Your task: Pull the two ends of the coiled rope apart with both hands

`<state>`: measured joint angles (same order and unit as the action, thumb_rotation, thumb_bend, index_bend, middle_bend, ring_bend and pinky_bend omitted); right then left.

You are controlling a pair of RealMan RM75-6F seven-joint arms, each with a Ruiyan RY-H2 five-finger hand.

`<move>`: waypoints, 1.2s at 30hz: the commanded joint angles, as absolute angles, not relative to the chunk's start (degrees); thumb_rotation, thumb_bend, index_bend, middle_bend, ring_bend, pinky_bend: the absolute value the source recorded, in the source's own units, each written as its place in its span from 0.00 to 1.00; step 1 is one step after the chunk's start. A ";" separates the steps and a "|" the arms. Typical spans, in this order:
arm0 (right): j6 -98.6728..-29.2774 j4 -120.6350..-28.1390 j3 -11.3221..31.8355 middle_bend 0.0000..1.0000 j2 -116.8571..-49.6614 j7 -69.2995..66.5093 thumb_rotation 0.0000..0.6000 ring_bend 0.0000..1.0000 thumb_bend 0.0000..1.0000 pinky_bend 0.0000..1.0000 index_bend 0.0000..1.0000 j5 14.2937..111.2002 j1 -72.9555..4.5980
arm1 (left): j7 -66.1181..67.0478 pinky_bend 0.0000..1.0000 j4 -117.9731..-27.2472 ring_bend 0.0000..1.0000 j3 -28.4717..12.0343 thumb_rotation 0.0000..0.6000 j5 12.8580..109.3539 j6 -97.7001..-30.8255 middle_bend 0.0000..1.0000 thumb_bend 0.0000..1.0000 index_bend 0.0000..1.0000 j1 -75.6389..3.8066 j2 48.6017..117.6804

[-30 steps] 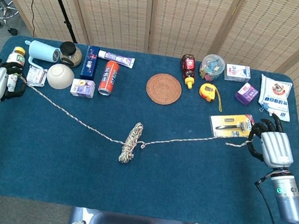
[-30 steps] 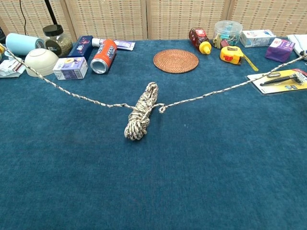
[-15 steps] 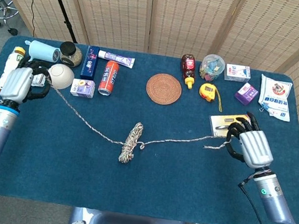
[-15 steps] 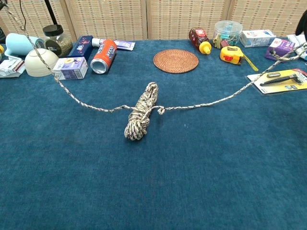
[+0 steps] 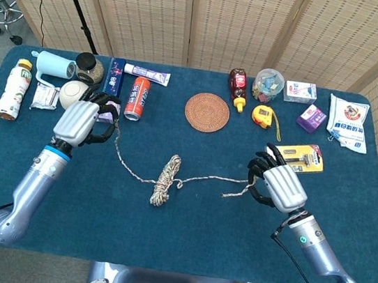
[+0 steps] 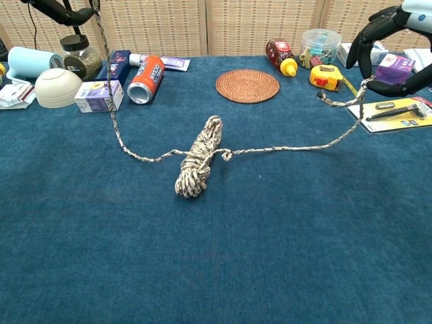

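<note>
Rope bundle (image 5: 165, 179): lying coiled mid-table on the blue cloth (image 5: 182, 239), its two ends running out slack to either side
My left hand (image 5: 79, 120): I am gripping the left rope end, fingers curled round it, raised near the purple box (image 6: 98, 95)
My right hand (image 5: 280, 185): I am pinching the right rope end, hovering beside the yellow card (image 5: 299, 157)

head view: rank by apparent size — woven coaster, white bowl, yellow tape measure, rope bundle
1. woven coaster, clearly largest.
2. rope bundle, long but narrow.
3. white bowl, partly hidden behind the left hand, so its rank against the bundle is unsure.
4. yellow tape measure, smallest.
</note>
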<state>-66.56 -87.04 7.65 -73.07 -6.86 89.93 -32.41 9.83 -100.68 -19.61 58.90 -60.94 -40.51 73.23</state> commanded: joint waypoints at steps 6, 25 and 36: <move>-64.88 -87.56 7.43 0.08 -73.46 -5.20 1.00 0.01 0.48 0.00 0.28 88.77 -33.22 | 12.12 0.00 -102.13 0.02 -17.85 1.00 58.40 -59.01 0.03 0.38 0.18 -42.31 74.15; -67.58 -87.62 8.05 0.11 -70.85 -3.88 1.00 0.01 0.35 0.00 0.22 85.49 -30.96 | 11.71 0.00 -103.42 0.01 -15.16 0.93 57.47 -61.85 0.02 0.31 0.09 -39.21 69.65; -73.98 -85.03 8.44 0.12 -70.10 1.55 1.00 0.03 0.35 0.00 0.27 80.07 -24.84 | 5.91 0.00 -100.71 0.02 -8.76 0.92 62.07 -72.21 0.04 0.31 0.11 -26.94 65.37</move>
